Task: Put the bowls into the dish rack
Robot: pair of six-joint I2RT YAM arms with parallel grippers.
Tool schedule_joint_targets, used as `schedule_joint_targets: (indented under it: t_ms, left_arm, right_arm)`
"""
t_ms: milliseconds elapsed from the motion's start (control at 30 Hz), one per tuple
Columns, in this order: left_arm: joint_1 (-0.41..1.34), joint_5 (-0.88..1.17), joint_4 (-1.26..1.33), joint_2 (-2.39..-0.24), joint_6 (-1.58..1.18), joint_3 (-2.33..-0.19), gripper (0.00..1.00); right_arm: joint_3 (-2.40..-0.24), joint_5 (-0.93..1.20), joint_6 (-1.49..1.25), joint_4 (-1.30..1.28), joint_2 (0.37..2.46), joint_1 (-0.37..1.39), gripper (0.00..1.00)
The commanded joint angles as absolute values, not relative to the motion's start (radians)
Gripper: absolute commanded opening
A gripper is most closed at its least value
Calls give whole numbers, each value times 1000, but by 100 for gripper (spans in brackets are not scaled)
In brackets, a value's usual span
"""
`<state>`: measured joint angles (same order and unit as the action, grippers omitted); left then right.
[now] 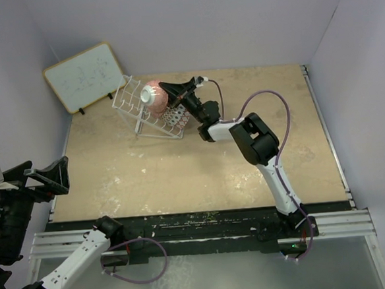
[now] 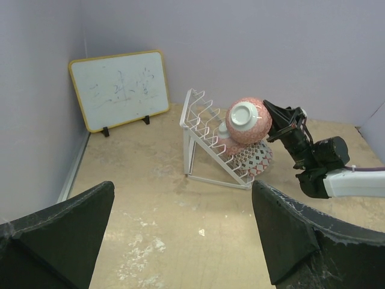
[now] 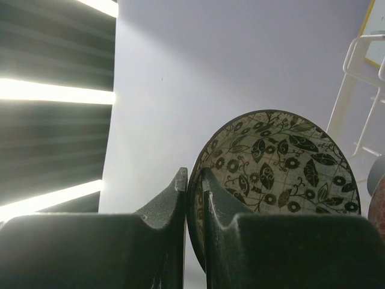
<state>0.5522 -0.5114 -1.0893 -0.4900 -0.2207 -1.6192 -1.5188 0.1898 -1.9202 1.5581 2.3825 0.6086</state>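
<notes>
The sandy table carries a whiteboard propped at the far left corner, with the white wire dish rack just beside it. The right claw is closed on the rim of the pink-red bowl, holding it on edge over the upper rack with its white foot facing away from the claw. Whether it touches the wires cannot be told. Only the right wrist view shows the bowl's inside, cream with dark leaves and flowers. The left wrist view clearly shows other bowls low in the rack. The left claw is spread wide and holds nothing.
</notes>
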Motion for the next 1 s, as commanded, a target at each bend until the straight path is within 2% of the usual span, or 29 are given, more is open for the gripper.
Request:
schedule_joint_targets:
  t_ms: [0,467,967]
  left_arm:
    - [557,-525,-1089,-488,-212,-1641,99]
    - [558,-532,-1096,-477,-213,-1639,99]
    - [561,-541,-1106,-473,-217,-1643,99]
  right_arm:
    - [-1574,118,-1944,1688,2356,619,12]
    - [-1565,-4,-2010,1644,2400,669,11]
    - [-1491,-92,-1945,1546,2334,683,11]
